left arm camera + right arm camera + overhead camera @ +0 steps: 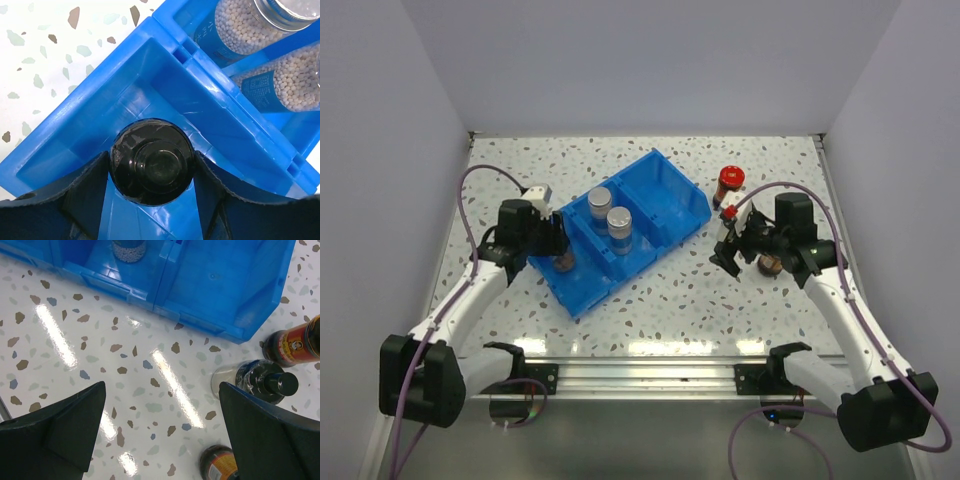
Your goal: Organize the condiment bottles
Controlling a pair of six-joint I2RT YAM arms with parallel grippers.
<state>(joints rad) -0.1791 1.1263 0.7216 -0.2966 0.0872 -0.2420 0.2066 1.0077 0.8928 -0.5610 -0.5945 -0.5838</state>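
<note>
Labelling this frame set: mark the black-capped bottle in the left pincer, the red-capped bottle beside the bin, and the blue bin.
black-capped bottle (151, 167), left wrist view, centre of its cap.
red-capped bottle (731, 180), top external view, top of its cap.
blue bin (670, 198), top external view, bare floor of its right compartment.

Bare table (100, 365) lies open between the right tool's (162, 385) fingers (65, 430); a black-capped bottle (265, 382) and the blue bin (220, 285) stand ahead.

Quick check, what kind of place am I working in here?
Probably a lab robot test cell: plain white walls box in a speckled table, both arms are bolted to a metal rail, and a blue bin holds bottles.
</note>
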